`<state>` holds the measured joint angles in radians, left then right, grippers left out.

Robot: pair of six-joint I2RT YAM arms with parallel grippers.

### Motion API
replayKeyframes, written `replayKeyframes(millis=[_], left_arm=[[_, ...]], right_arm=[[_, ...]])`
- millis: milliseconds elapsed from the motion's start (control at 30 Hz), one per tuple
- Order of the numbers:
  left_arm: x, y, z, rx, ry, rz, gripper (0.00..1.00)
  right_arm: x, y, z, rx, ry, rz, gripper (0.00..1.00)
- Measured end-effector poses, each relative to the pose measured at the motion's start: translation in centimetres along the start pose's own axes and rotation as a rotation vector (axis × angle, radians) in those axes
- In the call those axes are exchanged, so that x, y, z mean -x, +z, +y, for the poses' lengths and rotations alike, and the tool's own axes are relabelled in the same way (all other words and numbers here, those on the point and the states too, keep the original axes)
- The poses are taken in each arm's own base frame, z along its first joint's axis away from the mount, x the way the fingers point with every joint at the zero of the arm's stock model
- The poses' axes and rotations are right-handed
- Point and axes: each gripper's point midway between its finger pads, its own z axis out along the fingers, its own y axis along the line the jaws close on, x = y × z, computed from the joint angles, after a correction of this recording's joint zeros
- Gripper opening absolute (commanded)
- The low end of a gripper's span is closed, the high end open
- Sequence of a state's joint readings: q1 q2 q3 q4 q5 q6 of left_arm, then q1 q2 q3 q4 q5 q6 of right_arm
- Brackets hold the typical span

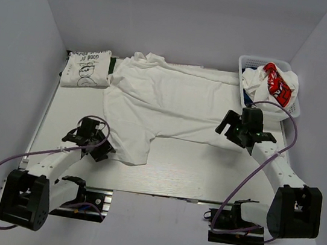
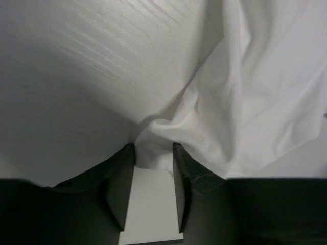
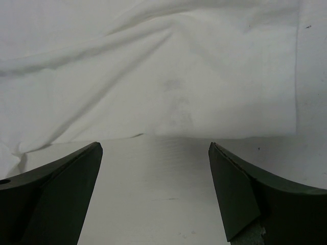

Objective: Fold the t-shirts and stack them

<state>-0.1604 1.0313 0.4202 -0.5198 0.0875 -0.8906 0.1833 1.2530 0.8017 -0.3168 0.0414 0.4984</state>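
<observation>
**One folded t-shirt (image 1: 87, 68) down, next one laid out**

Far left: folded t-shirt with a black line drawing sits at the back left corner of the tabletop (image 1: 174, 173), start of the stack.

Left gripper (image 2: 154, 148) is low at the near left corner of the spread t-shirt (image 1: 172, 102). A bunch of hem sits between its tips, jaws narrowed; can't tell if the pinch is firm.

Spread t-shirt is white, lying flat mid-tabletop, a few wrinkles, one sleeve near the folded one.

Right gripper (image 3: 155, 145) hovers just off the shirt's near right edge, jaws wide apart, holding nothing.

Step, as I judge it: taking the near corners for the first fold. Next move needs the right gripper on the hem too, then both lifting together.

Far right: basket (image 1: 245, 64) at the back corner holds more shirts, including a red-print t-shirt (image 1: 277, 83). It is clear of the fold path. Risk: the left pinch slips or catches both layers.
</observation>
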Motion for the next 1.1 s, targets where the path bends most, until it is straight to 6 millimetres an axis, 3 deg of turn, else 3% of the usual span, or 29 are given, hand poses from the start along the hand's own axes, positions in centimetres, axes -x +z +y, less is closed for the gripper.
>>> replayKeyframes(millis=[100, 133, 167, 400, 667, 767, 867, 1067, 1100], left_arm=[[0.1, 0.7, -0.3, 0.0, 0.001, 0.017, 0.28], [0.1, 0.9, -0.5, -0.008, 0.001, 0.019, 0.1], [0.0, 1.0, -0.6, -0.015, 0.0, 0.021, 0.0], [-0.8, 0.7, -0.7, -0.034, 0.002, 0.054, 0.0], [-5.1, -2.4, 1.2, -0.023, -0.004, 0.202, 0.0], [-5.8, -3.6, 1.9, 0.031, 0.001, 0.253, 0.0], [-5.7, -4.9, 1.4, 0.023, 0.024, 0.266, 0.0], [-6.8, -6.2, 1.3, -0.006, 0.05, 0.32, 0.0], [-7.0, -6.3, 1.3, -0.009, 0.055, 0.329, 0.0]], right_arm=[[0.2, -0.1, -0.1, -0.004, 0.005, -0.007, 0.9], [0.2, -0.1, -0.2, -0.011, 0.011, -0.01, 0.9], [0.3, -0.1, -0.5, -0.024, 0.021, -0.015, 0.9], [0.8, -0.2, -3.3, -0.155, 0.131, -0.044, 0.9], [1.4, -0.2, -7.6, -0.297, 0.203, -0.058, 0.9], [0.7, 0.7, -9.1, -0.328, 0.232, -0.025, 0.9], [-1.1, 1.7, -10.2, -0.342, 0.259, 0.04, 0.9], [-3.7, 3.1, -11.1, -0.326, 0.297, 0.122, 0.79], [-3.5, 3.2, -10.8, -0.308, 0.301, 0.114, 0.62]])
